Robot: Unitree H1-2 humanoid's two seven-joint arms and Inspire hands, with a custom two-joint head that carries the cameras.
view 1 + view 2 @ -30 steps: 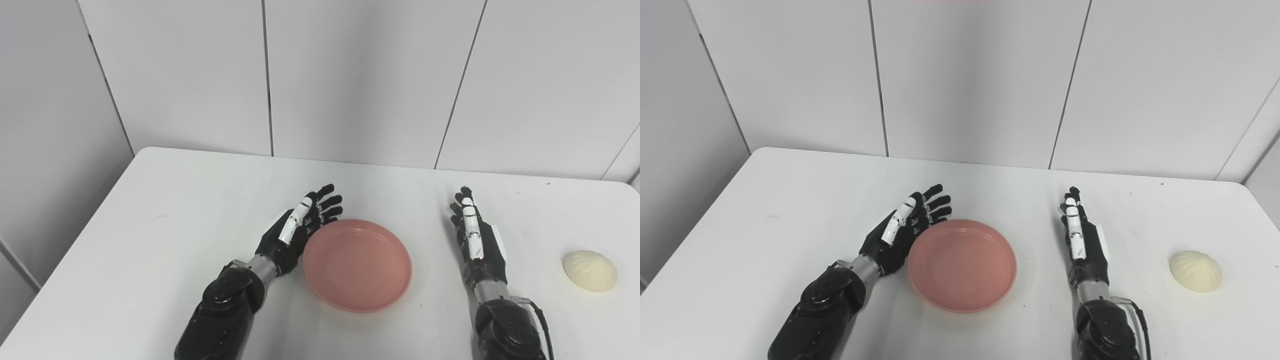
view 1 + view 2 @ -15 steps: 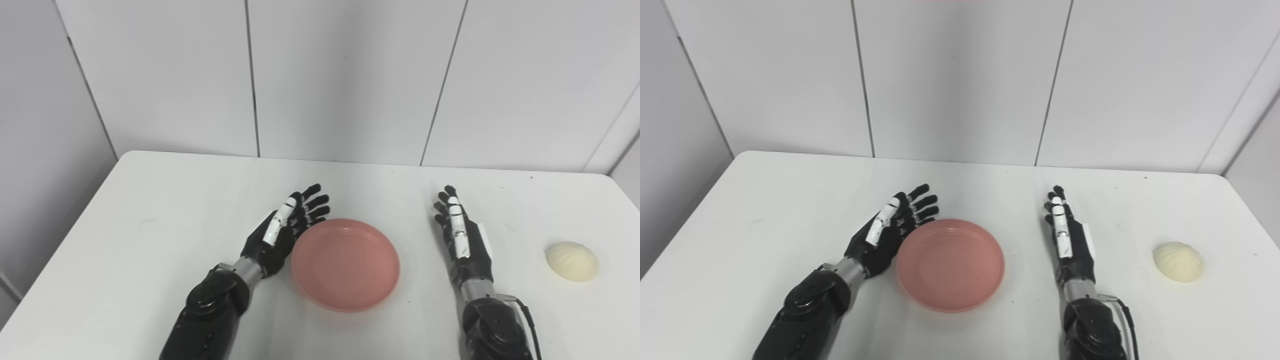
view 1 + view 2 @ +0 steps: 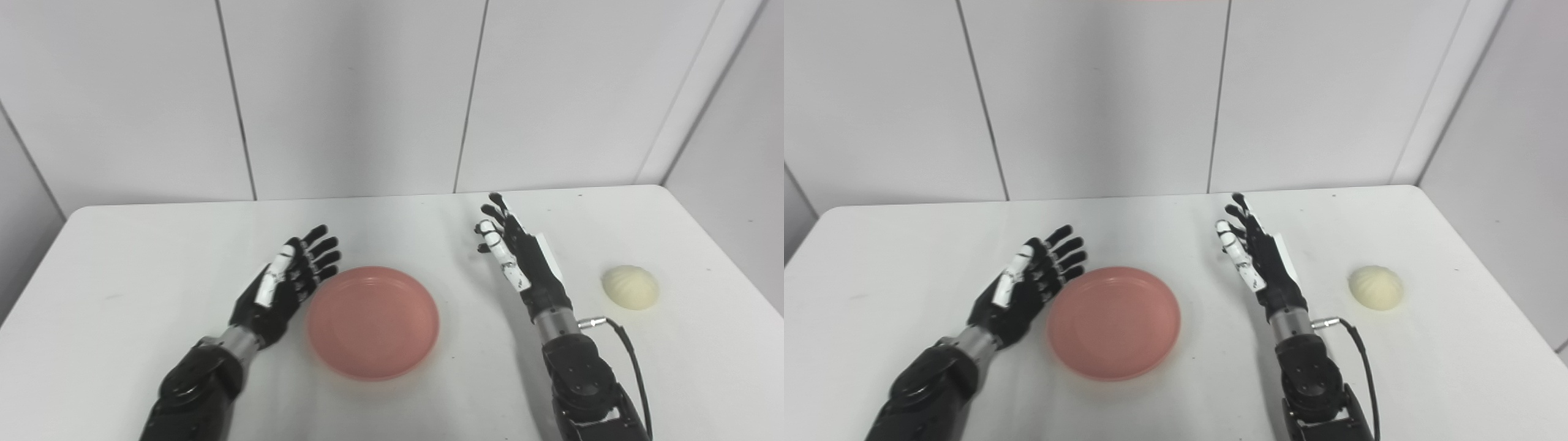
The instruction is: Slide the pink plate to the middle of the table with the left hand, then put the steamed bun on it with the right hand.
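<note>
A pink plate [image 3: 372, 321] lies on the white table [image 3: 122, 343], about midway between my two hands. My left hand [image 3: 285, 285] is open with fingers spread, right beside the plate's left rim; I cannot tell whether it touches it. My right hand [image 3: 517, 260] is open and empty, raised a little, to the right of the plate. A pale steamed bun [image 3: 629, 287] sits on the table to the right of my right hand, apart from it. The bun also shows in the right eye view [image 3: 1375, 287].
White wall panels [image 3: 343, 92] stand behind the table's far edge. The table's right edge and a side wall [image 3: 735, 202] are close beyond the bun. A cable [image 3: 631, 361] runs along my right forearm.
The camera has turned to the right, so the whole picture has shifted left. My right hand has lifted and tilted with fingers spread more. The plate and left hand keep their places relative to each other.
</note>
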